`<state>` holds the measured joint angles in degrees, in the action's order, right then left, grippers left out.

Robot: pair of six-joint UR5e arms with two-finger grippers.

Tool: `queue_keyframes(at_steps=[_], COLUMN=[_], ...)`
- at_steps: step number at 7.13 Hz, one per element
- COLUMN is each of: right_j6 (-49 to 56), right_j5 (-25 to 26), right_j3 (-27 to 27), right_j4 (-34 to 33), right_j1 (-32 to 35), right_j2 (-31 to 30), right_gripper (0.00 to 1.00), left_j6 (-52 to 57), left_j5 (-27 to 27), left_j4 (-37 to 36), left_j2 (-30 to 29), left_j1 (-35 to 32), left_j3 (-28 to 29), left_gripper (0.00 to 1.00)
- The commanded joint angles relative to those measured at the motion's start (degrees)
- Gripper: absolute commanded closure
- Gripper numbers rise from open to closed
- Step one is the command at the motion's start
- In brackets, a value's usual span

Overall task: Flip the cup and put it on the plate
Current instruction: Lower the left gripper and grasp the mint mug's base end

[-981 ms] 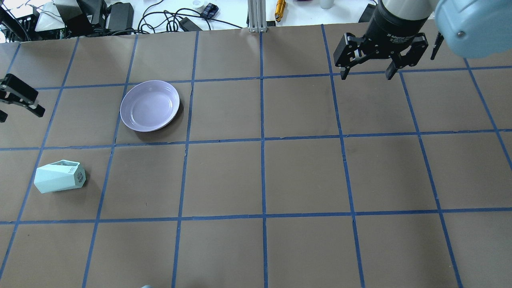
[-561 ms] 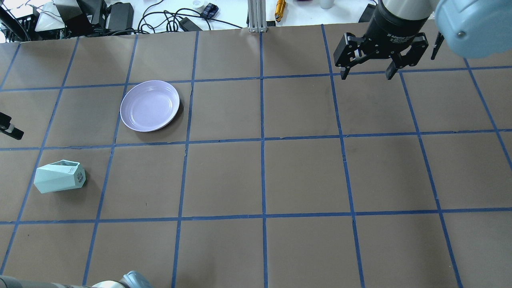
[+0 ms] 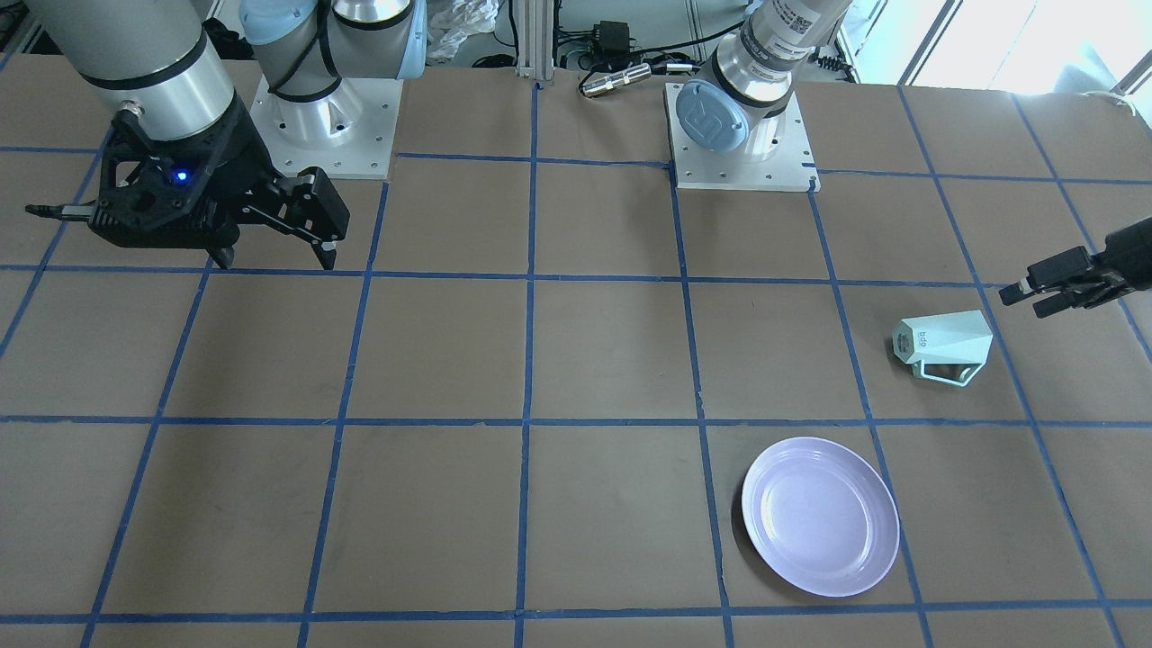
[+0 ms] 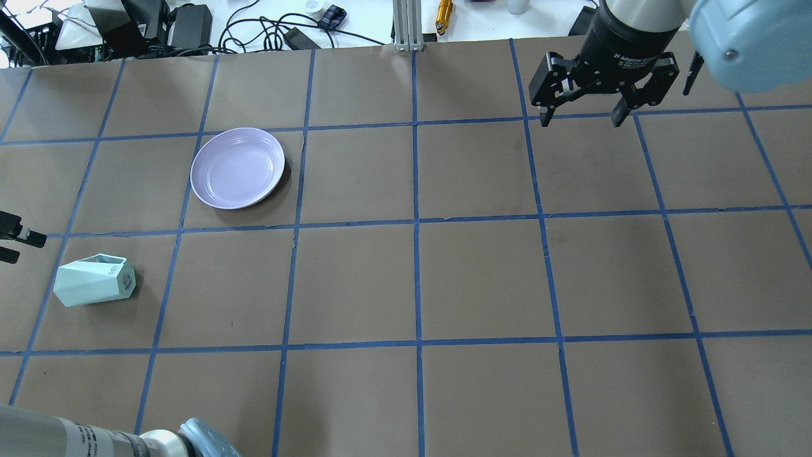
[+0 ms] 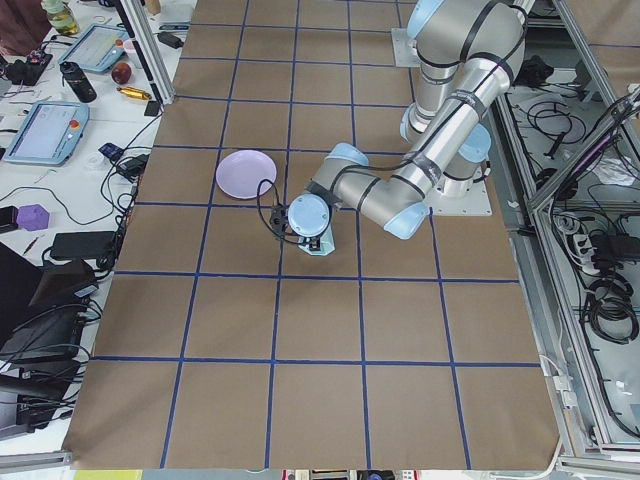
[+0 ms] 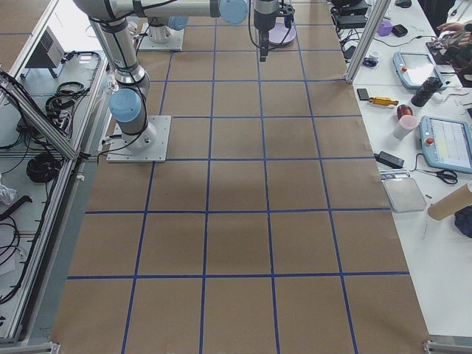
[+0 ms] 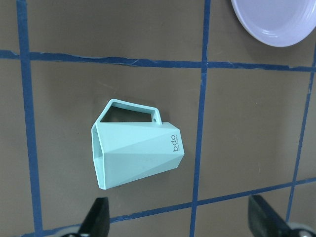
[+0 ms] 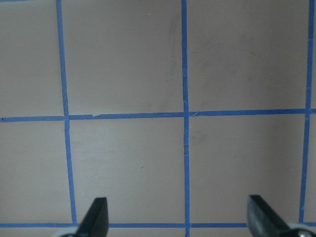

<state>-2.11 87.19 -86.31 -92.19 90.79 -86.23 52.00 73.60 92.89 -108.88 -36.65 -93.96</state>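
Observation:
The pale mint-green faceted cup (image 4: 94, 289) lies on its side on the brown table at the near left, with its lettered base toward the table's middle and its handle toward the plate. It also shows in the front view (image 3: 942, 346) and in the left wrist view (image 7: 138, 150). The lavender plate (image 4: 238, 167) sits empty one square farther away, also in the front view (image 3: 820, 516). My left gripper (image 4: 22, 247) (image 3: 1035, 300) is open and empty, just left of and above the cup. My right gripper (image 4: 580, 117) is open and empty at the far right.
Blue tape divides the brown table (image 4: 419, 279) into squares. Cables, adapters and a metal post (image 4: 406, 25) lie beyond the far edge. The arm bases (image 3: 738, 135) stand at the robot's side of the table.
My left gripper has moved from the plate's row toward the robot, ending beside the cup. The cup, the plate and the right arm have not moved.

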Motion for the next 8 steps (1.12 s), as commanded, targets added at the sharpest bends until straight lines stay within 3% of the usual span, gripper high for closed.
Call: queue_keyframes(at_steps=[1, 3, 8], right_j6=[0.0, 0.1, 0.1], right_j5=[0.0, -0.1, 0.0], right_j3=[0.0, 0.0, 0.0], right_j4=[0.0, 0.0, 0.0], right_j1=[0.0, 0.0, 0.0], right_j2=[0.0, 0.0, 0.0], right_gripper=[0.0, 0.0, 0.0], left_j6=[3.0, 6.0, 11.1], left_j5=[-3.7, -7.0, -9.3], left_j4=[0.8, 4.0, 7.7], left_j2=[-4.0, -6.7, -12.5], left_j1=[3.1, 5.5, 6.9], left_j3=[-0.4, -0.5, -0.2], left_gripper=[0.0, 0.0, 0.01])
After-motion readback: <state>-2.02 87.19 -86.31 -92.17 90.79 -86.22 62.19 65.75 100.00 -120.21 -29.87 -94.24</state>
